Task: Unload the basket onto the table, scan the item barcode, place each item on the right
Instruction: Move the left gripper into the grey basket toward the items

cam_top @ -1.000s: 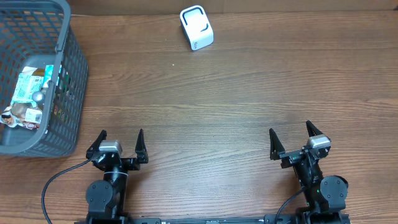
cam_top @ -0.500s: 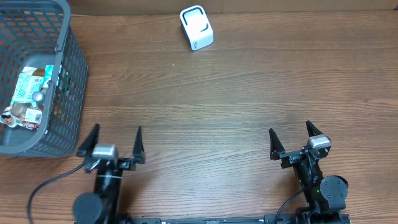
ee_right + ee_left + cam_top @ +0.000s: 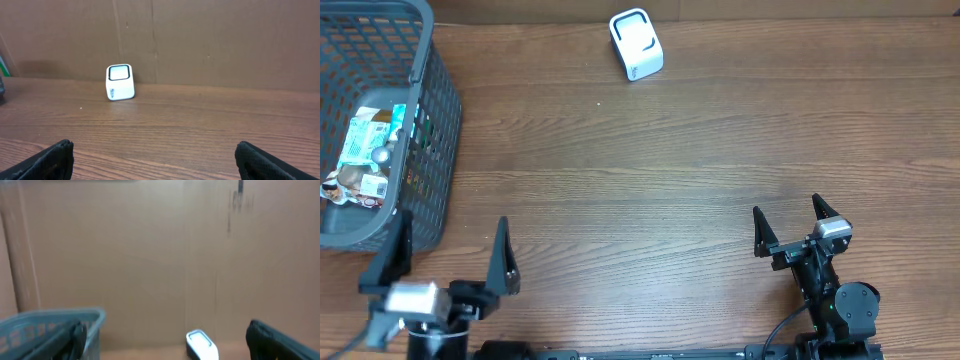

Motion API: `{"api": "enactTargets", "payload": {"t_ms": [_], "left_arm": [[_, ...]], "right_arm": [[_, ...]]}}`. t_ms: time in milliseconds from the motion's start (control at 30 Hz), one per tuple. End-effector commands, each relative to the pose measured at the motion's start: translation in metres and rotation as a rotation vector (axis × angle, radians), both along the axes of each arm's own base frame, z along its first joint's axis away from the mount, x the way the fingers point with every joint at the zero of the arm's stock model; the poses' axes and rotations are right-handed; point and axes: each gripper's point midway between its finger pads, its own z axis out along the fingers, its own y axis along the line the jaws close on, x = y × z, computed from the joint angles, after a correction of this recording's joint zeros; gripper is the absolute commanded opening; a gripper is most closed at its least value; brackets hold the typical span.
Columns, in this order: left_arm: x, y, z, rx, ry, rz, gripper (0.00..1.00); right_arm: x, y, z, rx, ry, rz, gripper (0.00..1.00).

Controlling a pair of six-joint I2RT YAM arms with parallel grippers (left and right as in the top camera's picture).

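At the near edge of the tabletop (image 3: 650,170), the left tool (image 3: 453,222) and the right tool (image 3: 786,205) both have their fingers spread wide apart, holding nothing. Farther back on the left, packaged items (image 3: 365,150) lie inside a grey basket (image 3: 432,110). The white scanner (image 3: 636,45) stands at the far edge, well apart from both tools.

Your left arm (image 3: 415,298) now sits higher and farther left than a second ago; its wide-spread jaws appear larger from overhead, one tip overlapping the near corner of the basket (image 3: 435,110).
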Motion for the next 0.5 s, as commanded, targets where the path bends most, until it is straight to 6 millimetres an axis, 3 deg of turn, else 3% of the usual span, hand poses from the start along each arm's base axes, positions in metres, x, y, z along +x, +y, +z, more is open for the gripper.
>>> {"api": "enactTargets", "payload": {"t_ms": [0, 133, 267, 467], "left_arm": [[0.013, -0.002, 0.034, 0.025, 0.082, -0.004, 1.0], [0.037, -0.003, 0.045, 0.036, 0.275, -0.004, 1.0], [0.065, -0.005, 0.045, 0.048, 0.491, -0.005, 1.0], [0.108, -0.007, 0.017, 0.072, 0.816, -0.011, 1.0]], "right_arm": [[0.001, -0.002, -0.002, -0.007, -0.003, -0.011, 1.0], [0.001, -0.002, -0.002, -0.007, -0.003, -0.011, 1.0], [0.001, -0.002, -0.003, -0.007, -0.002, -0.011, 1.0], [0.001, -0.002, -0.002, -0.007, -0.003, -0.011, 1.0]]}}
